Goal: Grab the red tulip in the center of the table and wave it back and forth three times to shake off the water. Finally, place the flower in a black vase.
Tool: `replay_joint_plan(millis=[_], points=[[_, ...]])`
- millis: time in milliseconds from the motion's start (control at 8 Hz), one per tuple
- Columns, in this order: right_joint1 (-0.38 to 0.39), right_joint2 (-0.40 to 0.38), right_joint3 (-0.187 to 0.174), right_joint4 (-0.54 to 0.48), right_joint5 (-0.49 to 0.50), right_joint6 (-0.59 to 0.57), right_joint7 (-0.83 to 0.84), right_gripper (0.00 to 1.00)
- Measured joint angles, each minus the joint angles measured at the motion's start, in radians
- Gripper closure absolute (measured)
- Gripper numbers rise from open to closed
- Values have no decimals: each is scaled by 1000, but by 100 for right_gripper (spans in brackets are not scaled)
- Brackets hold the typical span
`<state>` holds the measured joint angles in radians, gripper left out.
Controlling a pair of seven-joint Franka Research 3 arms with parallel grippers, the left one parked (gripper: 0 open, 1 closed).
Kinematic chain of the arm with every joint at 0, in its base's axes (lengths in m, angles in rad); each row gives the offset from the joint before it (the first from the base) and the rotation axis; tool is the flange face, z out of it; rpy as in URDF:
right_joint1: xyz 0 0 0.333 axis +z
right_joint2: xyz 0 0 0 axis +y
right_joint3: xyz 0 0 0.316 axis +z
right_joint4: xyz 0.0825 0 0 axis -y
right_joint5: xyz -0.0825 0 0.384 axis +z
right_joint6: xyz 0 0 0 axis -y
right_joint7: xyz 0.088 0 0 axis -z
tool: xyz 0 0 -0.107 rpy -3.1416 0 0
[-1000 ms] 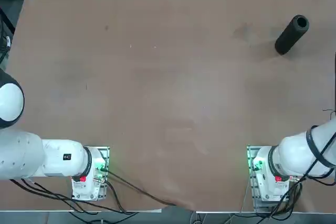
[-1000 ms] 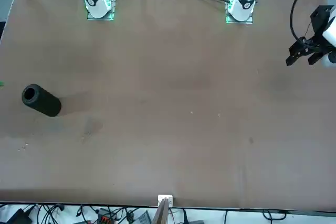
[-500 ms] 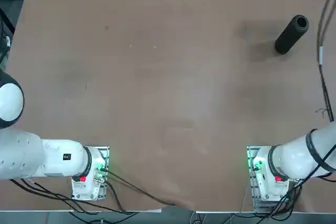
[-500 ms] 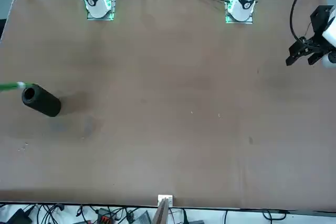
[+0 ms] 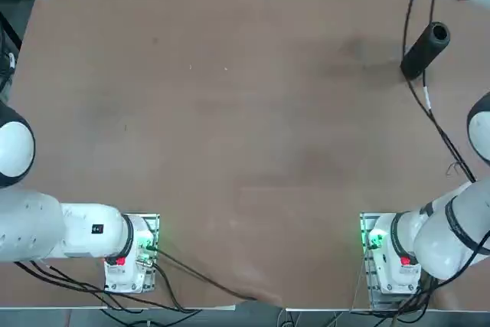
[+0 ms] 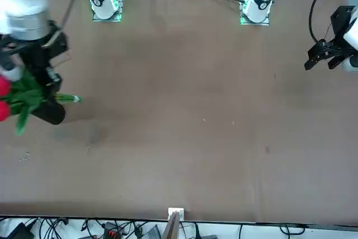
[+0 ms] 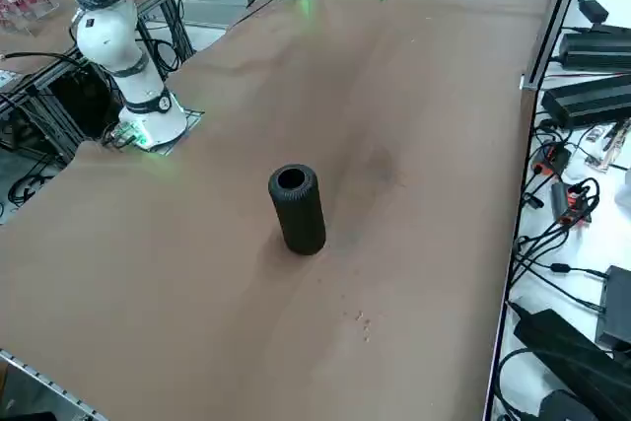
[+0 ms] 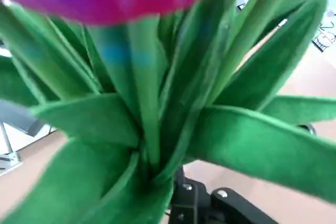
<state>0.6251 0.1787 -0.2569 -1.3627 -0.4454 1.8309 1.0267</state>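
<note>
R gripper (image 6: 49, 79) is narrow, closed on the red tulip (image 6: 25, 96) & holding it up off the desk (image 5: 230, 135). Front view: blooms (image 6: 3, 100) at that pic's L edge, stem end (image 6: 76, 99) pointing toward the robot's L; leaves (image 8: 152, 129) spread in front of the gripper in the wrist view (they hide most of it). Black vase (image 7: 298, 209) stands upright on the desk, mouth up, w/ the tulip outside it. Arm cables (image 5: 429, 109) cross the vase in top view.
</note>
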Motion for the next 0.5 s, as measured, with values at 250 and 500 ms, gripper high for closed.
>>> replay_joint_plan(millis=[250,500], points=[[1,1,-24,-1,-18,-1,9,89],[-100,-29,-76,0,-17,4,-161,89]])
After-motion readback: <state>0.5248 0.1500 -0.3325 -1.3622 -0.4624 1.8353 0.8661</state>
